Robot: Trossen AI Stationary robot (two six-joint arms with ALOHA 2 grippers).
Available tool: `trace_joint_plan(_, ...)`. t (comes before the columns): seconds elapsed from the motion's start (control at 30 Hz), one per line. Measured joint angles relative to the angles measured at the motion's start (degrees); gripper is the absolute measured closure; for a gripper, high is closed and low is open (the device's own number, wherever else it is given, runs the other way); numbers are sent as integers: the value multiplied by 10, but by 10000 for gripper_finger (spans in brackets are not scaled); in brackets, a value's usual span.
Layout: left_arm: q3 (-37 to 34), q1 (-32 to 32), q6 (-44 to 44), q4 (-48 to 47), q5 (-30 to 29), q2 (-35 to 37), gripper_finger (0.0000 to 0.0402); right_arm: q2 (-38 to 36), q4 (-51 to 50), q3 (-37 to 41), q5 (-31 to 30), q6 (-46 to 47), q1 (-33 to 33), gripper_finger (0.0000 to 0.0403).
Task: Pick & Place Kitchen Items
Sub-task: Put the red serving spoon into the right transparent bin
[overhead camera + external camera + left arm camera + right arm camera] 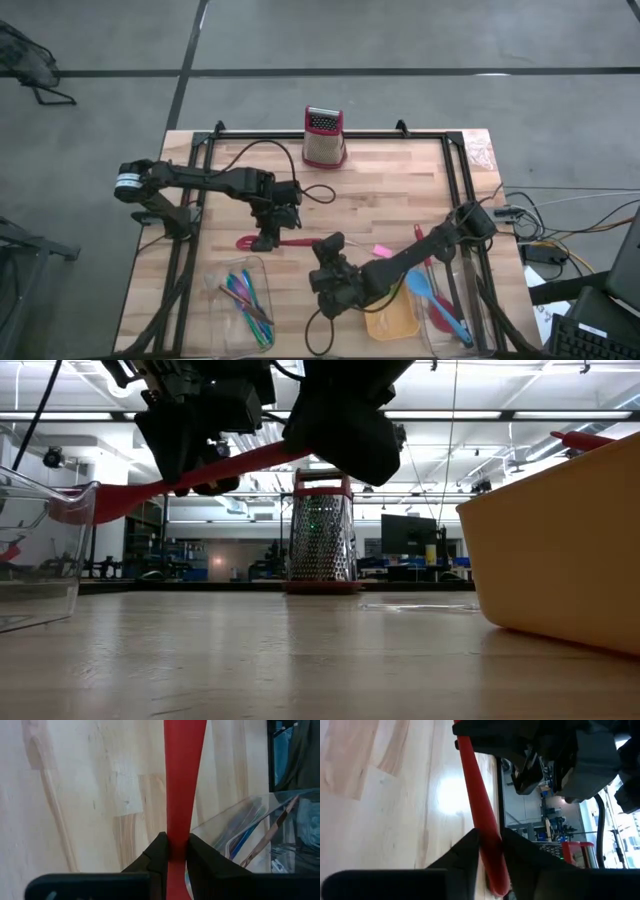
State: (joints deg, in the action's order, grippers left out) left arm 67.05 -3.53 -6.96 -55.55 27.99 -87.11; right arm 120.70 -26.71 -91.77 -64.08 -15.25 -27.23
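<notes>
Red spatula gripped (both ends).

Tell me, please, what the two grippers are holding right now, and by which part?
Both hold the same red spatula, lifted off the table: the left gripper clamps its handle partway along, the right gripper clamps near the handle's end.

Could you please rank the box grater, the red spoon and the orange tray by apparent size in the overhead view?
1. Red spoon, longest, though partly hidden by both grippers.
2. Orange tray and box grater: look alike, unranked.
</notes>
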Motion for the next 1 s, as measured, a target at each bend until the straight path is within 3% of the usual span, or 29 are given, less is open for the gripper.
trace_joint_plan(0.23,0,1,-1,-2,5,0,353,0,-1,0,0,-2,12,242)
trace_joint_plan(0.43,0,1,-2,-2,4,0,353,-1,-1,0,26,-2,15,222)
trace_joint_plan(0.6,0,1,-2,-2,2,0,353,-1,-1,0,29,-6,17,245)
trace_joint_plan(0.87,0,1,1,-2,5,0,353,-1,-10,0,36,-11,18,331)
trace_joint_plan(1.0,0,1,2,0,6,0,353,-1,-18,0,36,-11,17,338)
